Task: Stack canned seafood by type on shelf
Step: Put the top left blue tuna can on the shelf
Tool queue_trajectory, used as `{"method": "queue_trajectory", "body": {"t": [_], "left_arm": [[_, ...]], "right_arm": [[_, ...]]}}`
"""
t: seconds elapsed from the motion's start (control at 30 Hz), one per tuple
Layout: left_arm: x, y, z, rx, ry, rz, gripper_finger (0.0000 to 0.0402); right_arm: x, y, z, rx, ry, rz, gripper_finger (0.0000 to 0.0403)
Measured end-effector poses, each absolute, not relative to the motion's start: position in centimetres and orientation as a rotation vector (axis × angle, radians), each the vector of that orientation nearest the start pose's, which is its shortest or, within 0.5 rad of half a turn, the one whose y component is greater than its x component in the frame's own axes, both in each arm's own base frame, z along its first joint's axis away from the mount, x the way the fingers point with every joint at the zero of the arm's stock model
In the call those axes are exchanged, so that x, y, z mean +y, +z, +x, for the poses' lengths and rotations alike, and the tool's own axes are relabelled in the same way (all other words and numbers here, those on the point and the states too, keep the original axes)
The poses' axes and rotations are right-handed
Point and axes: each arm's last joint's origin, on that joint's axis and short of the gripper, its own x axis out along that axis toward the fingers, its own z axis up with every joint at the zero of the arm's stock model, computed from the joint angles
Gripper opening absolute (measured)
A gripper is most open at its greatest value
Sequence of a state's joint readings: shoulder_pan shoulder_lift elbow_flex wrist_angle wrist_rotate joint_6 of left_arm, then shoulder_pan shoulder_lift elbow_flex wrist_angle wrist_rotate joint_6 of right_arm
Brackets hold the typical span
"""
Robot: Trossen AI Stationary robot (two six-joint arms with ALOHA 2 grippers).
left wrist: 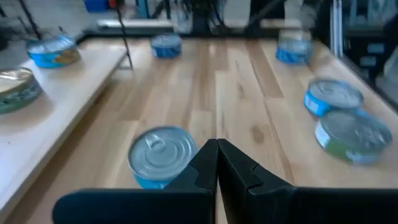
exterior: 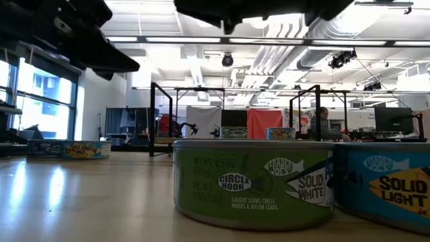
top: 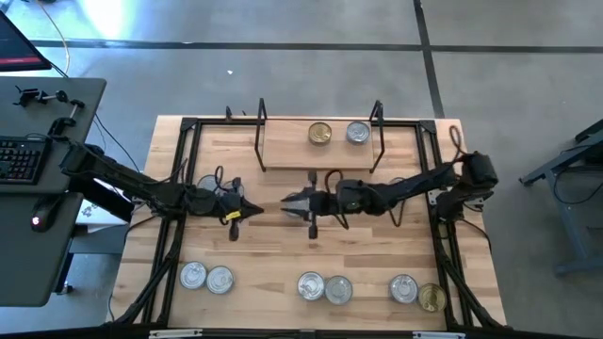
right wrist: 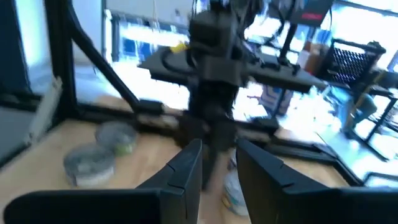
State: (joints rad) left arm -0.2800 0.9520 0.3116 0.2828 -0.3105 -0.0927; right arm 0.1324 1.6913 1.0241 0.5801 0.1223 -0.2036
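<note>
The shelf [top: 320, 151] at the table's far side carries two tins, one gold-lidded [top: 320, 133] and one silver-lidded [top: 357, 132]. Several more tins stand along the near edge, among them a pair [top: 206, 278] at the left and a gold-lidded one [top: 431, 298] at the right. Mid-table my left gripper [top: 256, 210] [left wrist: 217, 146] is shut and empty. A silver-lidded blue tin [left wrist: 161, 155] stands on the table just ahead of it. My right gripper [top: 285, 200] [right wrist: 217, 149] faces the left one from the right, held level. Its fingers are apart with nothing between them.
The black table frame [top: 184, 188] runs along both sides, and the shelf's wire uprights [top: 262, 132] stand at its ends. In the low view a green tin [exterior: 252, 181] and a blue one [exterior: 383, 191] stand close to the camera. A desk with a keyboard [top: 19, 160] lies beyond the left edge.
</note>
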Motion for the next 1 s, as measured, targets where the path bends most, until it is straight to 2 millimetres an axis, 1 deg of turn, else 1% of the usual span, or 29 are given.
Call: {"method": "queue_trajectory", "body": {"t": [0.1,0.17,0.27,0.37,0.53,0.6,0.77,0.9,1.0], "left_arm": [[-4.9,19.8,18.5,0.448,0.040,0.046,0.0000],[-5.1,20.6,18.5,0.533,0.060,0.053,0.0000],[-5.3,21.7,18.1,0.644,0.107,0.047,0.0000],[-5.4,22.3,17.5,0.739,0.166,0.017,0.0000],[-5.1,21.9,16.0,0.904,0.270,-0.059,0.0000],[-4.8,21.5,15.5,0.951,0.334,-0.117,0.0000],[-4.2,20.9,13.9,1.045,0.540,-0.243,0.0000],[-3.4,20.7,12.9,1.033,0.754,-0.294,0.0000],[-3.1,20.7,12.4,1.023,0.835,-0.317,0.0000]], "right_arm": [[4.0,25.7,37.1,0.116,0.001,-0.225,0.0089],[3.6,25.4,37.2,0.129,-0.009,-0.225,0.0089],[3.1,24.3,37.7,0.160,-0.020,-0.212,0.0089],[3.0,23.0,38.2,0.194,-0.013,-0.187,0.0089],[3.7,20.5,39.1,0.233,0.024,-0.180,0.0089],[4.1,20.0,39.3,0.235,0.034,-0.181,0.0089],[5.3,19.5,39.3,0.245,0.066,-0.177,0.0089],[6.4,19.5,39.1,0.241,0.088,-0.182,0.0089],[7.2,19.8,38.7,0.255,0.053,-0.210,0.0089]]}}
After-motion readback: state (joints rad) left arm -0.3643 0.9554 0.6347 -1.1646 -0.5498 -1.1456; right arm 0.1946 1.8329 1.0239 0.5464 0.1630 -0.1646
